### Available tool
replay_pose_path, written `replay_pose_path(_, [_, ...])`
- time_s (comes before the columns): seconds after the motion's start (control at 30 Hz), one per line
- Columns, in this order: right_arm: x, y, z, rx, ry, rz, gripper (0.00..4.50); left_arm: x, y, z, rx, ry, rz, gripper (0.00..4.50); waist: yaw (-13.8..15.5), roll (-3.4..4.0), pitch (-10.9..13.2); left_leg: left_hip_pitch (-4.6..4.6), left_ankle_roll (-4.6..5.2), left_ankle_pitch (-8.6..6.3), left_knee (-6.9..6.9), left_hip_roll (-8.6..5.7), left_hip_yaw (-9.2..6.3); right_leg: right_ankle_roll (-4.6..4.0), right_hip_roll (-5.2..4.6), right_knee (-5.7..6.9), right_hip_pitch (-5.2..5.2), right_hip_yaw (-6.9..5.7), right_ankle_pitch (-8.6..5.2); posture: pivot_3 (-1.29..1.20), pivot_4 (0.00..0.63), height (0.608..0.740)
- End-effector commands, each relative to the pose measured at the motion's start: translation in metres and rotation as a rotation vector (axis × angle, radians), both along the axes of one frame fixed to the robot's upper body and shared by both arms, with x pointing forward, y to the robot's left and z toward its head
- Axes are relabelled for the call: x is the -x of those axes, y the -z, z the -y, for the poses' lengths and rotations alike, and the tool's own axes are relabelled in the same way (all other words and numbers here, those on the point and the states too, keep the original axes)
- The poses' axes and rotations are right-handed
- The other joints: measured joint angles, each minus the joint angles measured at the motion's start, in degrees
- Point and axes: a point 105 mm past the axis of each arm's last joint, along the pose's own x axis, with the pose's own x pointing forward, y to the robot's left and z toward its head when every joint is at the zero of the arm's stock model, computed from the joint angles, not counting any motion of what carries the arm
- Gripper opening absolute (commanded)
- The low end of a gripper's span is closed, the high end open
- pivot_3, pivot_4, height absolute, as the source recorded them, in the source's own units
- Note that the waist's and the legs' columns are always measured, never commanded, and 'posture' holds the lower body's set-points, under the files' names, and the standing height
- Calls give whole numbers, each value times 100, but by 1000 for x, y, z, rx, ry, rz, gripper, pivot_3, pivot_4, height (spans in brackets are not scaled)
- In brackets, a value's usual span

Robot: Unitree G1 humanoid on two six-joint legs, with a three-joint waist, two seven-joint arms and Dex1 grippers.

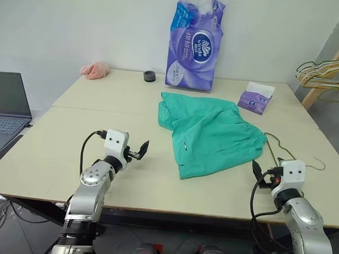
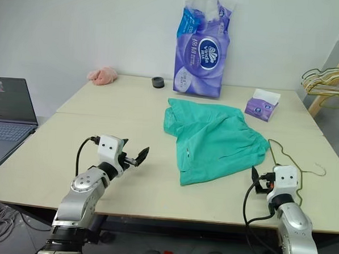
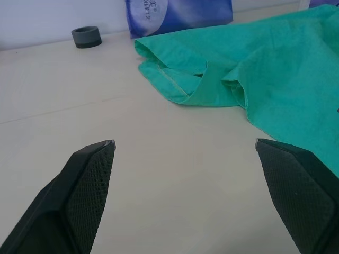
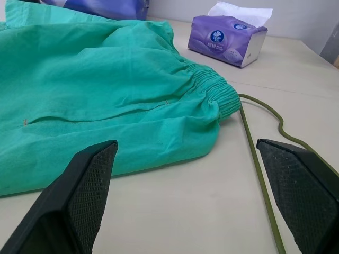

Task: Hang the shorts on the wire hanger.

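Nothing grasped yet: opening step, before any pick-up. Shorts point(image 1: 212, 134) spread flat near the middle of the table point(image 1: 66, 150), waistband toward the right side, lying beside the wire hanger point(image 1: 290, 153), whose hook pokes out beside the right gripper point(image 4: 185, 196). Left gripper point(image 3: 185, 190) hovering over bare table left of the shorts, jaws spread wide, empty. Right gripper likewise wide open and empty, just short of the waistband and hanger wire. Next, probably: closing on the exposed wire or the waistband, then picking up the hanger from beside the cloth
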Motion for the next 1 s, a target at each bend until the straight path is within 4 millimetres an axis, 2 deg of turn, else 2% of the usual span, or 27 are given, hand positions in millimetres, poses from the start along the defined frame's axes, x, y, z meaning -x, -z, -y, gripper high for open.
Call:
replay_pose_path(0.03, [-4, -17, 1, 19, -3, 67, 4486, -1, -21, 3, 1, 14, 85, 4500, 0, 0, 0, 0, 0, 0, 0, 0, 0, 0, 0, 0, 0, 0, 0, 64, 12, 740])
replay_pose_path(0.83, [-8, -24, 3, 58, -19, 82, 4486, -3, -15, -7, -27, -18, 33, 4500, -4, 1, 1, 1, 0, -1, 0, 0, 0, 16, 0, 0, 1, 0, -15, 41, 21, 740])
replay_pose_path(0.9, [-7, -24, 3, 58, -21, 82, 4486, -4, -16, -5, -21, -15, 34, 4500, -5, 1, 1, 1, 1, -2, 0, 0, 0, 17, 0, 0, 1, 0, -15, 34, 19, 740])
replay_pose_path(1.0, [-4, -26, 0, 68, -45, 86, 4486, 1, -21, 12, 63, 94, 40, 4500, -6, 1, 1, 1, 1, -2, 0, 0, 1, 17, 0, 0, 1, 1, -16, 18, 18, 740])
